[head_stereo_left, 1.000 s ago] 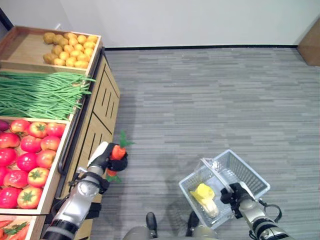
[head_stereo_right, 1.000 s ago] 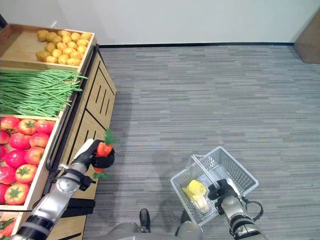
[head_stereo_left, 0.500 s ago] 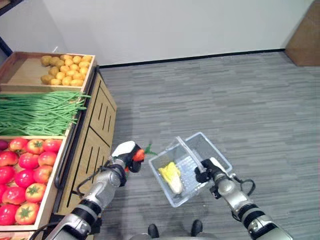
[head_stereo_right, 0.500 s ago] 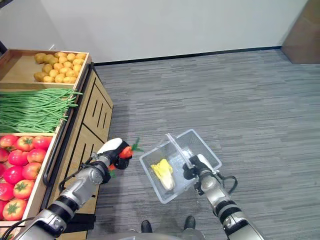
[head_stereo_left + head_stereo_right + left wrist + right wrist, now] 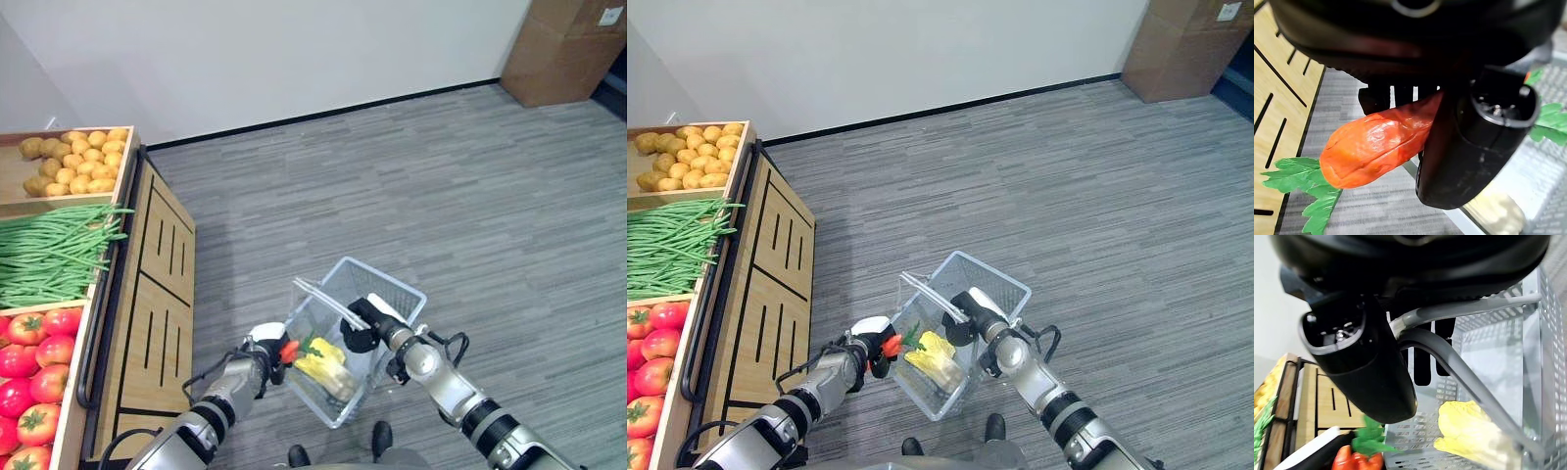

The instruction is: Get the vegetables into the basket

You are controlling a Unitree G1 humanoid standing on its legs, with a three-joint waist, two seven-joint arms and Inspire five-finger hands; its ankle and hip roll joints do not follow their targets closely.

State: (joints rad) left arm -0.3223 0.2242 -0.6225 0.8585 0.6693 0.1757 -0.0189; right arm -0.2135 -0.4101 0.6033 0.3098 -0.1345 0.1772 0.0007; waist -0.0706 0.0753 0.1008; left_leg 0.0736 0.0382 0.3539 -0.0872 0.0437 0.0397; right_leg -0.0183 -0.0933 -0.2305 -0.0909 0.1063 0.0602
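— Grey striped carpet floor [image 5: 470, 196] runs up to a white wall [image 5: 255, 49]; so where is the orange carrot with green leaves?

— That orange carrot with green leaves [image 5: 290, 351] sits in the left hand [image 5: 263, 351], whose dark fingers and thumb are curled round its body. In the left wrist view the carrot [image 5: 1376, 144] pokes out past the thumb, leaves hanging at its end. It is right at the rim of the clear wire-mesh plastic basket [image 5: 392, 289], at the basket's side nearest the wooden stand, its leaves reaching over the rim.

— And what is in the basket?

— A pale yellow-white cabbage [image 5: 328, 367] lies inside on the bottom, just beside the carrot's leaves. The right wrist view shows the cabbage [image 5: 1469, 431] under the grey basket handles [image 5: 1459, 377].

— Who holds the basket?

— The right hand [image 5: 364, 323] does: its fingers are wrapped round the grey handles above the middle of the basket, and the basket hangs tilted off the floor.

— What stands beyond the basket?

— On the carrot's side of the basket is a light wooden produce stand [image 5: 157, 294] with slotted front panels. Its crates hold red tomatoes [image 5: 29, 362] nearest the basket, then long green beans [image 5: 49, 255], then yellow-brown potatoes [image 5: 73, 162] farthest off. Well apart from the basket, against the wall in the far corner, stands a brown cardboard box [image 5: 568, 49].
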